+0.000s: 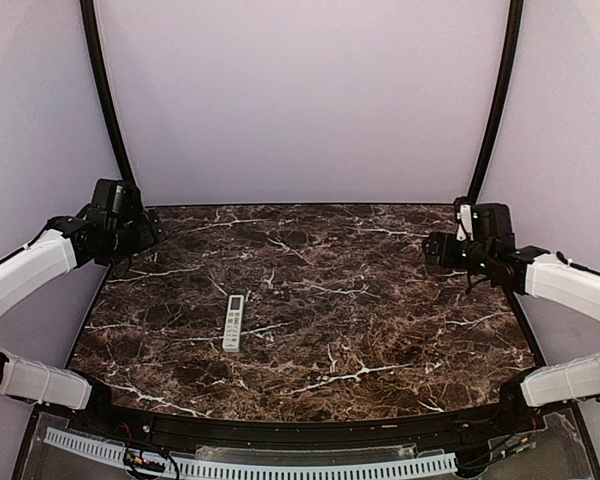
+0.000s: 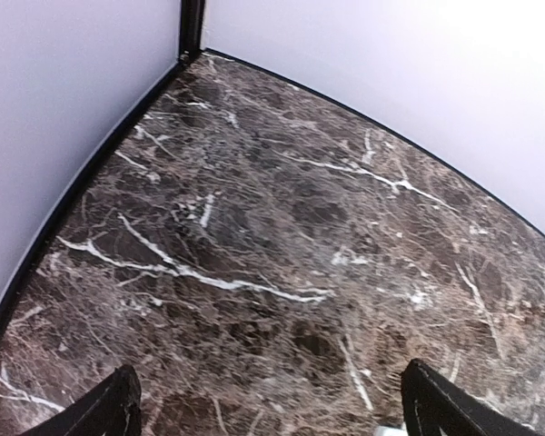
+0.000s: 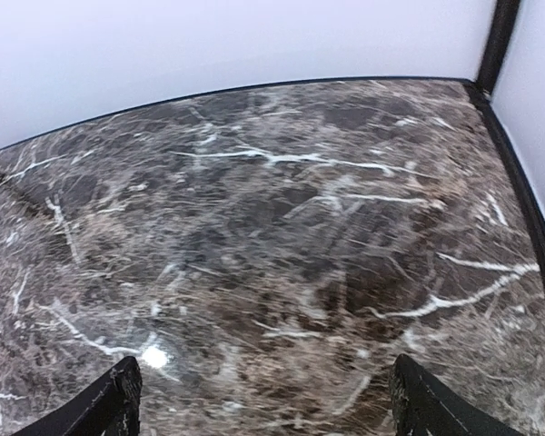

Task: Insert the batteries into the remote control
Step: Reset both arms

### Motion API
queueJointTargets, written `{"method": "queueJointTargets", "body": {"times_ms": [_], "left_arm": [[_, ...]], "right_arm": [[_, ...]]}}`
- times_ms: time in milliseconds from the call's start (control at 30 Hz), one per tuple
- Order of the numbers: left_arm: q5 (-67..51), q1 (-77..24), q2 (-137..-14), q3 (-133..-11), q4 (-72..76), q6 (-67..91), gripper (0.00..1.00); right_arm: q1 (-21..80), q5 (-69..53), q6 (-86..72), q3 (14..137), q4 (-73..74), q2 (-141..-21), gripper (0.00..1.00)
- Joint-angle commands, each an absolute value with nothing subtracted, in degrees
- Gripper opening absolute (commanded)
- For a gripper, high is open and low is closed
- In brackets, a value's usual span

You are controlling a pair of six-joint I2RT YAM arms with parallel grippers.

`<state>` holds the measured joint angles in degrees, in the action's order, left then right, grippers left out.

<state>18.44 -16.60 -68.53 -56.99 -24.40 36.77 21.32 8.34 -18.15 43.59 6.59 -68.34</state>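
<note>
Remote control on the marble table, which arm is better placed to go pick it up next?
Left, most likely. The remote control lies left of the middle of the table, nearer the left tool than the right tool. Both tools are open and empty at the far corners.

Dark veined marble table [image 1: 380, 330], pale lilac walls [image 1: 300, 100], black corner poles [image 1: 102, 90]

Overhead rear and close wrist views share tabletop [image 1: 380, 300].

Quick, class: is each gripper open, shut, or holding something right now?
Left gripper: open, holding nothing.
Right gripper: open, holding nothing.
</note>
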Motion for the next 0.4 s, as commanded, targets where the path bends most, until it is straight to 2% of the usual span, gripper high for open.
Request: {"method": "queueJointTargets", "body": {"times_ms": [0, 167, 367], "left_arm": [[33.3, -15.3, -67.0, -47.0, -13.0, 32.2, 0.99], [45.7, -14.3, -66.3, -39.0, 1.2, 26.1, 0.99], [45.7, -13.7, -67.1, -35.4, 5.9, 24.8, 0.99]], "right_arm": [[12.2, 5.2, -20.2, 34.5, -1.4, -62.7, 0.94], [10.9, 11.9, -22.0, 32.8, -0.2, -58.9, 0.97], [10.9, 12.8, -21.9, 30.1, -2.1, -53.9, 0.97]]}}
